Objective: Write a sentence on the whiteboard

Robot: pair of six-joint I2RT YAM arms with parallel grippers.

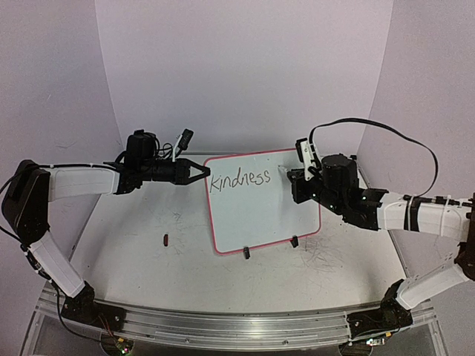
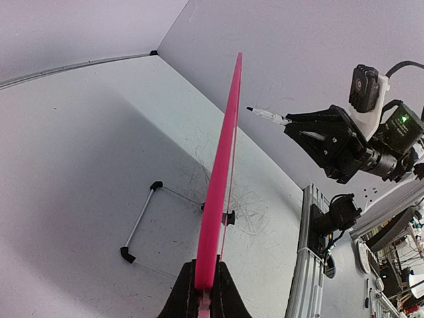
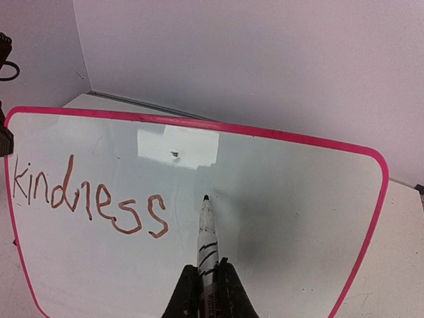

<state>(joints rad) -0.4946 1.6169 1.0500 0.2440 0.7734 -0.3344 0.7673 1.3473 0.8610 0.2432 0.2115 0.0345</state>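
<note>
- Jaws of the left gripper (image 1: 204, 172) pinch the whiteboard (image 1: 260, 215) by its left edge; the right gripper (image 3: 207, 291) has its jaws clamped on a marker (image 3: 207, 232).
- The whiteboard stands tilted on its clip feet (image 1: 246, 253) mid-table, toward the far wall.
- One word of the sentence (image 3: 89, 199), "kindness", sits at the top left. The marker tip hangs just right of it, contact unclear.
- Judged from that, an early stage: the rest is unwritten, most of the board blank.
- A small dark scrap (image 1: 165, 239) lies on the table (image 1: 126, 222), left of the board.
</note>
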